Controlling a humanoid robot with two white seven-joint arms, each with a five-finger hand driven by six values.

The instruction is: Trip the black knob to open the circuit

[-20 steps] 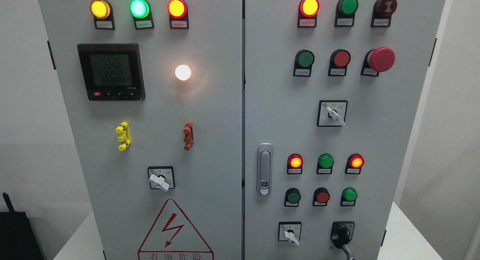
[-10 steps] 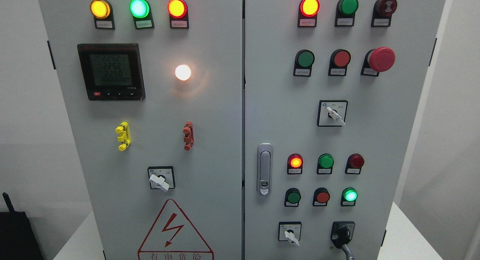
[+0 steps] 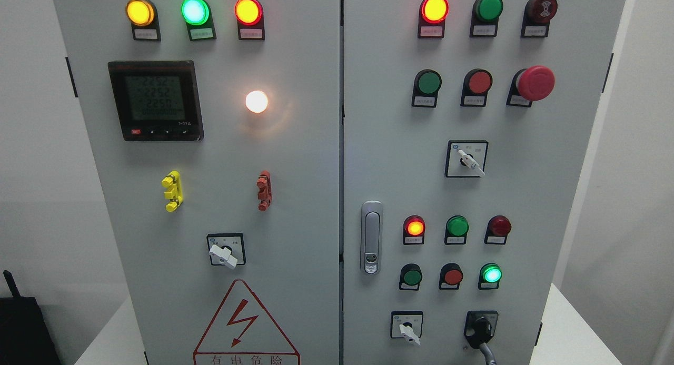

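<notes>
A: Big grey cabinet [image 3: 295,159] fills the view, two doors, seam down the middle.

B: Left door [image 3: 221,207] first?

A: Biggest thing on it is the meter [image 3: 155,100], screen lit with digits, upper left. Below, at the bottom edge, the red warning triangle [image 3: 246,328] with a lightning bolt. Along the top, three lamps lit: yellow lamp [image 3: 139,11], green lamp [image 3: 195,10], red lamp [image 3: 248,10]. A white lamp [image 3: 256,101] glows right of the meter. Mid-door, a yellow clip [image 3: 172,190] and a red clip [image 3: 264,190], well apart. Under them a white selector [image 3: 224,254], handle tilted down to the right.

B: And the right door [image 3: 526,196]?

A: Silver latch [image 3: 372,237] near the seam. The red mushroom button [image 3: 534,83] is at upper right, beside an unlit green and an unlit red button. Top row: one red lamp lit, a green one dark, a buzzer at the end. A selector sits mid-door. Lower down, a row of three with only the left red one glowing, then three buttons with the rightmost green button [image 3: 491,274] lit.

B: The black knob?

A: Bottom right of the right door, black knob [image 3: 480,327] in its black frame, a grey lever hanging down from it, right of a small white selector [image 3: 407,331].

B: Hands?

A: Neither is in the frame, so their state can't be told.
</notes>
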